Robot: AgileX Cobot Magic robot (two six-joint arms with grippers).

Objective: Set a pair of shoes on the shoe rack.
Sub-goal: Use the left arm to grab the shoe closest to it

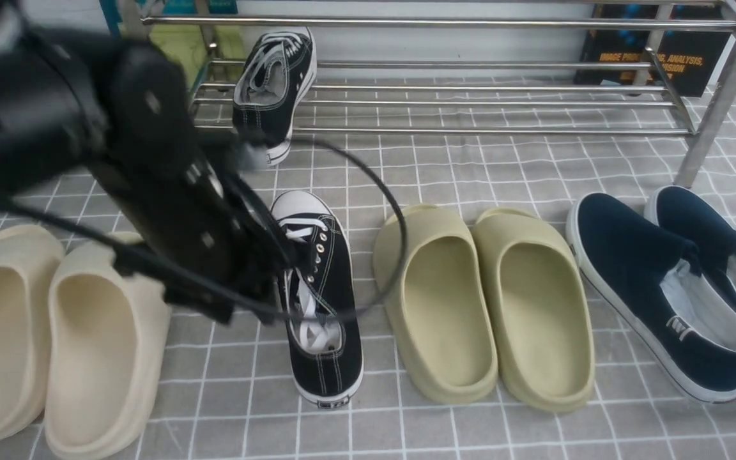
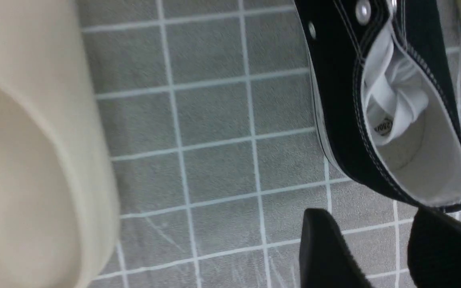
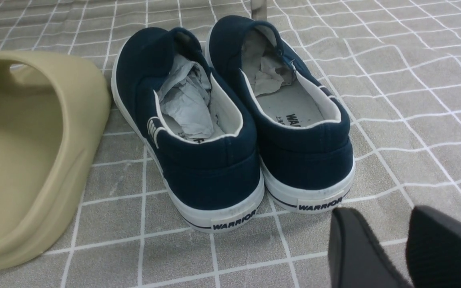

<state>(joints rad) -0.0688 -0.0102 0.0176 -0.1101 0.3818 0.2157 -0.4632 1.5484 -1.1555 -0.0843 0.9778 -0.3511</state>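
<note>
One black sneaker [image 1: 275, 89] lies tilted on the lower bars of the silver shoe rack [image 1: 470, 131], at its left end, with the heel over the front bar. The other black sneaker [image 1: 320, 300] stands on the grey checked mat with its toe towards the rack. My left arm [image 1: 151, 179] hangs over its left side and hides the fingers in the front view. In the left wrist view my left gripper [image 2: 374, 224] is open and empty just behind that sneaker's heel [image 2: 414, 160]. My right gripper [image 3: 378, 224] is open and empty.
Two cream slippers [image 1: 55, 338] lie left of the floor sneaker, and one shows in the left wrist view [image 2: 34, 160]. Two olive slippers [image 1: 483, 300] lie to its right. Two navy slip-ons [image 1: 668, 287] lie far right, just ahead of my right gripper [image 3: 198, 120]. A black cable [image 1: 400, 243] loops off the left arm.
</note>
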